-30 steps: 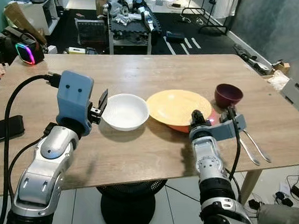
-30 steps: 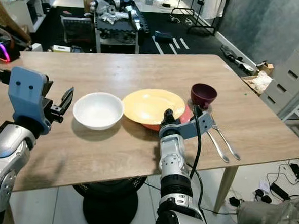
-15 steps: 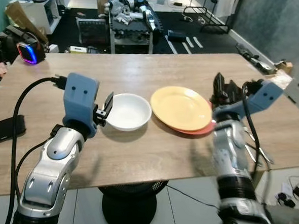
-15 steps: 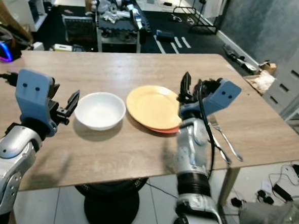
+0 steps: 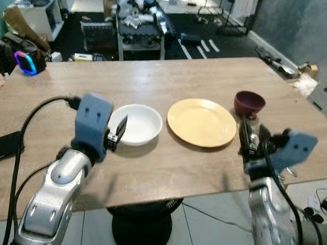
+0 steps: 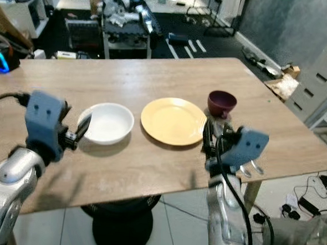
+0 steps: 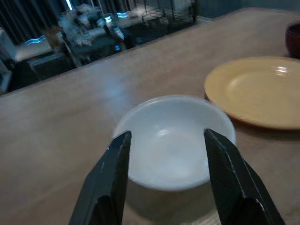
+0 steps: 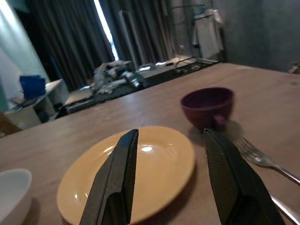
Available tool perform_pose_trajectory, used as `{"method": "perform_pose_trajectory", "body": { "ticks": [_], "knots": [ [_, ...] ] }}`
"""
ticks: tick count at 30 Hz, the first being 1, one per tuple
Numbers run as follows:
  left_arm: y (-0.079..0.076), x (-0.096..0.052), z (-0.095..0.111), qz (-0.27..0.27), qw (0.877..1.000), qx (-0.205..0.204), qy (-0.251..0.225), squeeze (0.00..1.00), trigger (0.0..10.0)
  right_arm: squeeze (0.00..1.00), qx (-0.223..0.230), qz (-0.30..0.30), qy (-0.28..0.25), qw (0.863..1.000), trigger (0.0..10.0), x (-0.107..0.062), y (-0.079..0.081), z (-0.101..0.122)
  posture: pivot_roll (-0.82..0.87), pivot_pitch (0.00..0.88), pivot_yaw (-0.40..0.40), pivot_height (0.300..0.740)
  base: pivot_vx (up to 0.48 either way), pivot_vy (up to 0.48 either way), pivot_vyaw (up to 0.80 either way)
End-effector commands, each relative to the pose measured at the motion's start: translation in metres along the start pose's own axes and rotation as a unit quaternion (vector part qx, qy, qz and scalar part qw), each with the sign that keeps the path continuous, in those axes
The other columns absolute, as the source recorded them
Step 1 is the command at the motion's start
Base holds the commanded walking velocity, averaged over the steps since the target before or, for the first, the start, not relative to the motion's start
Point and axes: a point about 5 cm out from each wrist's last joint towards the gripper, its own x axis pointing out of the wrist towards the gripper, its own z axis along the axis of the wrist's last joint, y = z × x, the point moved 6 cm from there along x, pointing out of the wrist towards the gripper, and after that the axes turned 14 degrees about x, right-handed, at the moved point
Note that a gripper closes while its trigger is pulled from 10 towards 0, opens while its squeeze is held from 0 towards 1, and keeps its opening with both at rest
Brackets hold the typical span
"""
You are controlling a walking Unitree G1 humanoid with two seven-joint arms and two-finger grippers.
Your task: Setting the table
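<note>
Right end effector (image 5: 250, 140) has drawn back from the yellow plate (image 5: 201, 122), fingers spread and empty, leaving it flat mid-frame on the table (image 5: 171, 78); left end effector (image 5: 118, 132), also unclenched, is held short of the white bowl (image 5: 134, 123), likely next.

I can read no text, label, brand, number or sign from here. The bowls, the plate and the desk are plain, and the clutter on the floor beyond the desk is too blurred for me to make out any lettering.
</note>
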Motion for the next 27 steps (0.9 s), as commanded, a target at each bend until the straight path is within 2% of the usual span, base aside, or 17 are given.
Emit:
{"method": "perform_pose_trajectory", "body": {
  "ticks": [1,4,9,12,27],
  "knots": [
    [-0.001,-0.001,-0.007,-0.003,1.000,-0.005,0.012,0.00,10.0,0.00,0.007,-0.014,0.003,1.000,10.0,-0.005,-0.004,0.000,0.01,0.000,0.104,0.740,0.000,0.000,0.00],
    [-0.002,0.005,-0.012,0.003,1.000,-0.010,0.018,0.00,10.0,0.00,0.011,-0.039,0.008,0.999,10.0,-0.011,-0.014,-0.002,-0.01,0.000,0.107,0.740,0.000,0.000,0.00],
    [0.002,0.013,-0.007,0.010,1.000,-0.012,0.009,0.00,10.0,0.00,0.025,-0.056,0.013,0.998,10.0,-0.009,-0.018,0.001,-0.01,0.000,0.103,0.740,0.000,0.000,-0.80],
    [0.004,0.013,-0.006,0.015,1.000,-0.013,0.007,0.00,10.0,0.00,0.029,-0.065,0.013,0.997,10.0,-0.008,-0.022,0.004,0.00,0.000,0.099,0.740,0.000,0.000,-0.80],
    [0.001,0.015,-0.005,0.012,1.000,-0.015,0.001,0.00,10.0,0.00,0.030,-0.074,0.015,0.997,10.0,-0.005,-0.022,0.005,0.00,0.000,0.102,0.740,0.000,0.000,-0.80]
  ]
}}
